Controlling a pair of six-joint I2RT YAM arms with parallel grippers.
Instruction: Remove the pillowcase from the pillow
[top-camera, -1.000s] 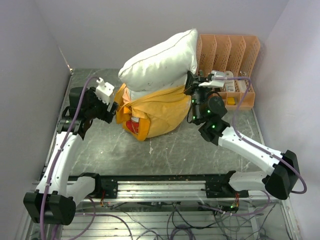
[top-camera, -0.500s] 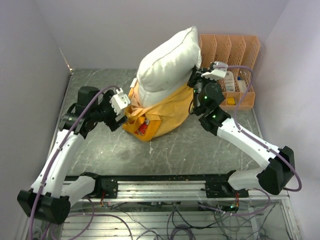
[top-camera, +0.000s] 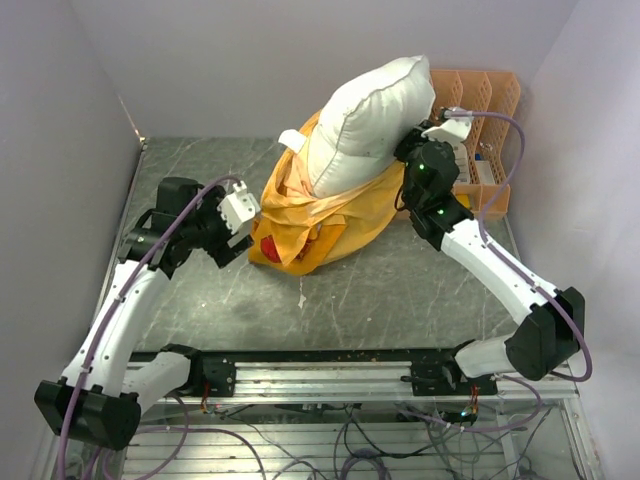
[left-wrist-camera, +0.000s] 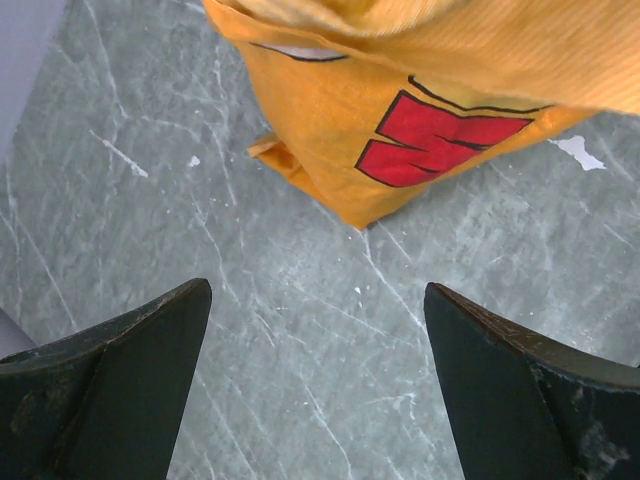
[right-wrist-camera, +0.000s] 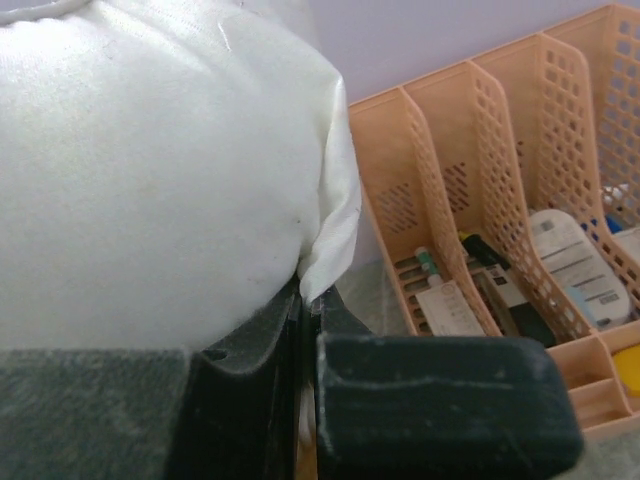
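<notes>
- pillow (top-camera: 372, 120): off-white, plump, stood on end at the back of the table (top-camera: 390, 290), leaning toward the file organizer (top-camera: 485, 105). Upper half bare, lower half wrapped in the pillowcase (top-camera: 325, 215).
- pillowcase: orange-yellow, bunched round the lower part of the pillow. Mouth gaping at the upper left, red-printed end lying on the table toward the left arm.
- right gripper (right-wrist-camera: 308, 300): pinched tight on the seamed edge of the pillow at its right side, just beside the file organizer.
- left gripper (left-wrist-camera: 315, 300): spread wide and holding nothing, well above the table, just short of the lower corner of the pillowcase, not touching it.
- step in hand, by judgement: drawing the two apart, roughly half done. Pillow held up by one edge, pillowcase in no grip at all.
- next move, by judgement: left gripper forward onto the near corner of the pillowcase, closing on cloth alone with no stuffing caught. Then a pull down and to the left against the hold of the right gripper. Firm pinch wanted, thin cloth being apt to slip. Care also needed beside the file organizer.
</notes>
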